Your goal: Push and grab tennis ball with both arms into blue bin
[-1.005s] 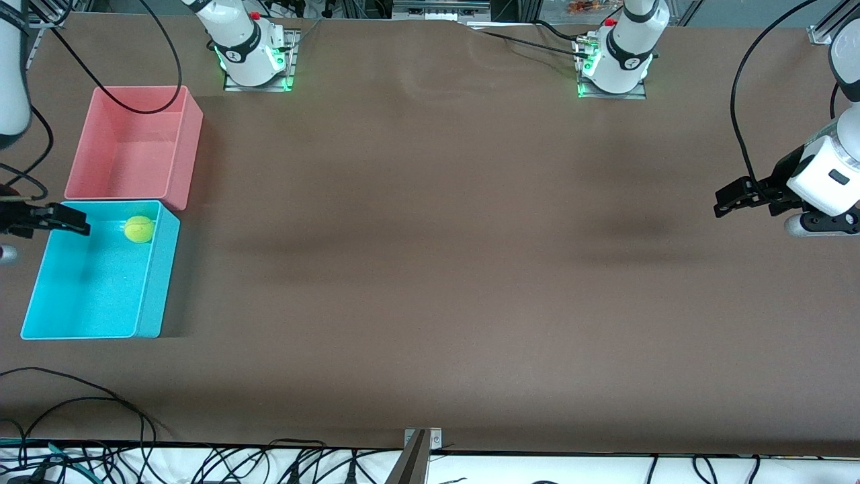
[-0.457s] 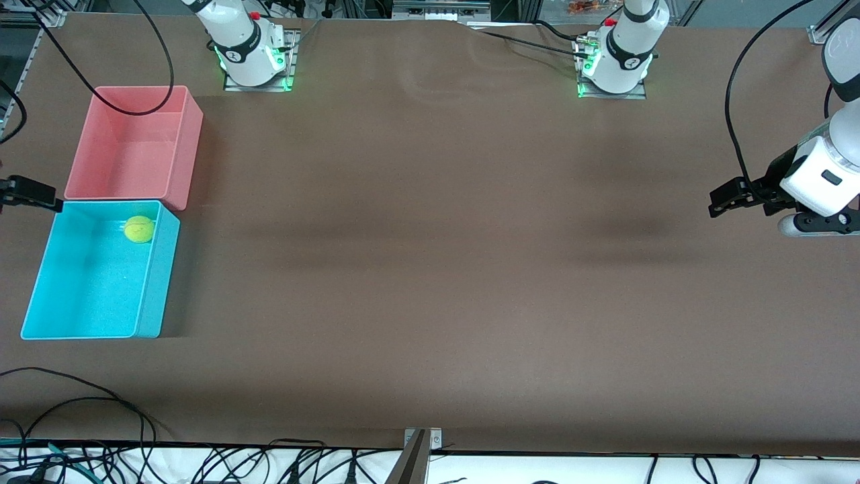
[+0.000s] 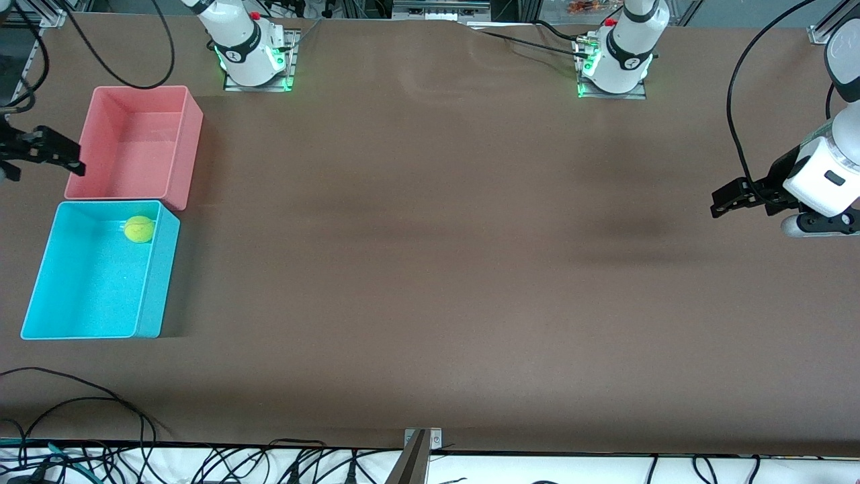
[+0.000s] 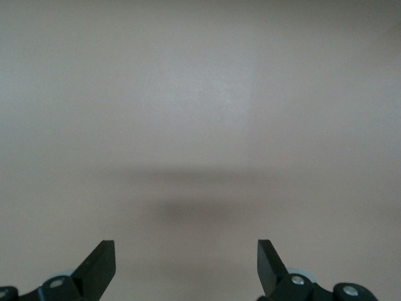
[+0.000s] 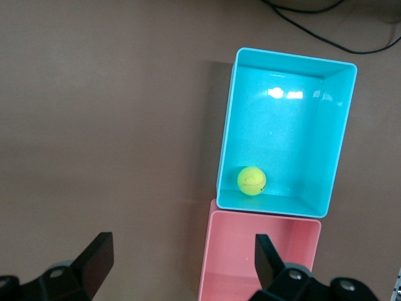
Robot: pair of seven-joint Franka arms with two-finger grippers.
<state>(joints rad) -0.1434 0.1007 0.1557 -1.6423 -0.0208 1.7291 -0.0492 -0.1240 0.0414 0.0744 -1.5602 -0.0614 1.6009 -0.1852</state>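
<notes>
The tennis ball (image 3: 139,229) lies inside the blue bin (image 3: 94,296), in the corner next to the pink bin. It also shows in the right wrist view (image 5: 252,180), inside the blue bin (image 5: 294,132). My right gripper (image 3: 67,158) is open and empty, up in the air over the outer wall of the pink bin; its jaws (image 5: 182,257) stand wide apart. My left gripper (image 3: 716,204) is open and empty over bare table at the left arm's end, and it waits there. The left wrist view shows the open gripper (image 4: 186,260) above plain brown table.
A pink bin (image 3: 134,144) stands against the blue bin, farther from the front camera, and shows in the right wrist view (image 5: 263,257). Black cables (image 3: 80,403) lie along the table's front edge.
My right gripper has drawn back from over the blue bin to over the pink bin's outer wall. The ball stays in the blue bin. The left arm has hardly moved.
</notes>
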